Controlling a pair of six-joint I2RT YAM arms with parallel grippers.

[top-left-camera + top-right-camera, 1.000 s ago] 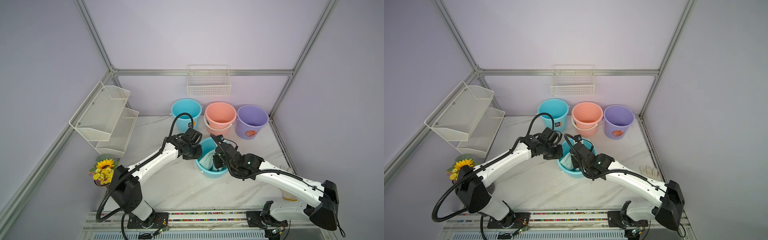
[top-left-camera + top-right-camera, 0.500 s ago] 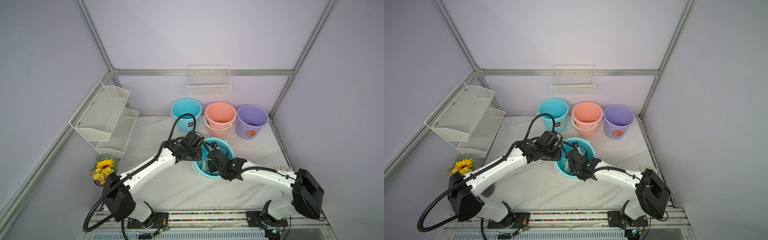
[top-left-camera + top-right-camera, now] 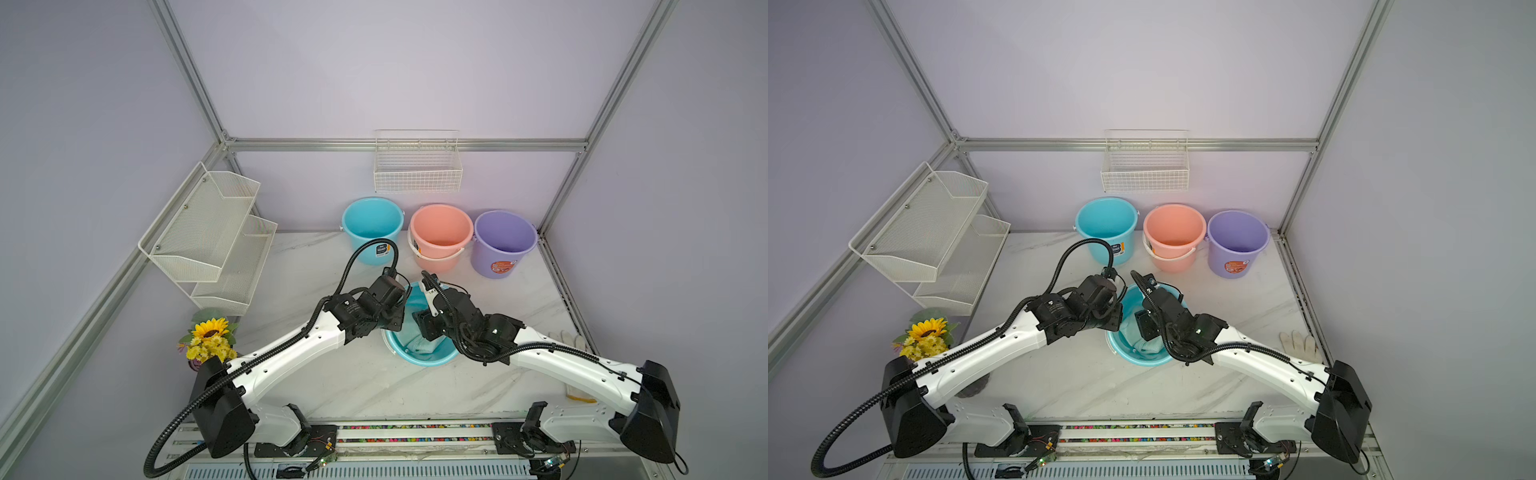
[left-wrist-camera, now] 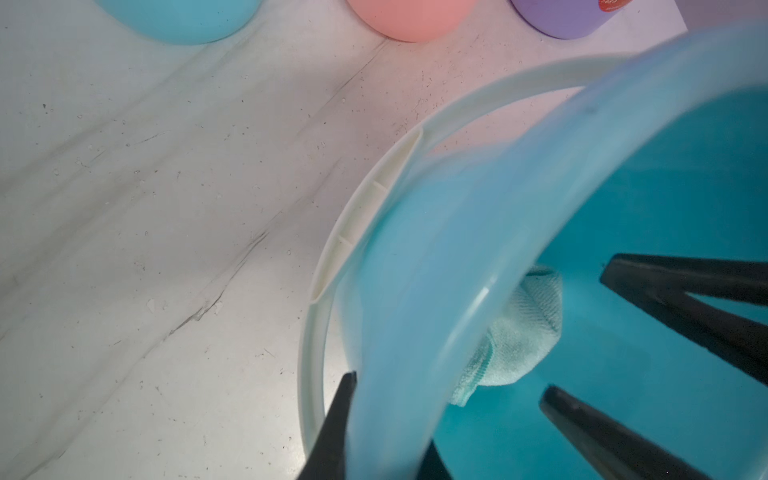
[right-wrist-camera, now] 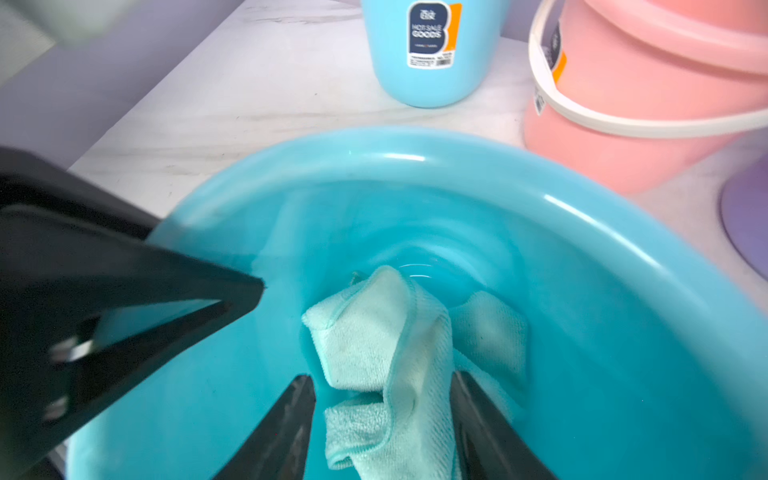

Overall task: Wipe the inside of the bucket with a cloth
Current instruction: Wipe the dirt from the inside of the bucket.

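The bucket [image 3: 417, 360], turquoise with a white handle, stands tilted at mid table in both top views [image 3: 1133, 360]. My left gripper [image 4: 386, 415] is shut on its rim, one finger outside the wall [image 4: 436, 257] and one inside. The cloth [image 5: 382, 332], a pale mint terry towel, lies crumpled at the bottom of the bucket [image 5: 582, 232]. My right gripper [image 5: 380, 376] reaches inside, open, its fingers on either side of the cloth, neither touching it. From the left wrist view I see the cloth [image 4: 519, 332] and the spread fingers of the right gripper [image 4: 582, 328].
A blue bucket [image 3: 372, 228], a pink bucket [image 3: 440, 235] and a purple bucket [image 3: 503, 241] line the back wall. Also here: a wire basket [image 3: 417, 170] on the wall, a white mesh shelf [image 3: 212, 232] left, sunflowers [image 3: 210, 338], and a white glove [image 3: 1298, 340] at the right edge.
The right gripper has gone from shut to open and let go of the cloth inside the bucket. Its arm dipped left into the bucket, then drew back. The left gripper keeps hold of the rim.
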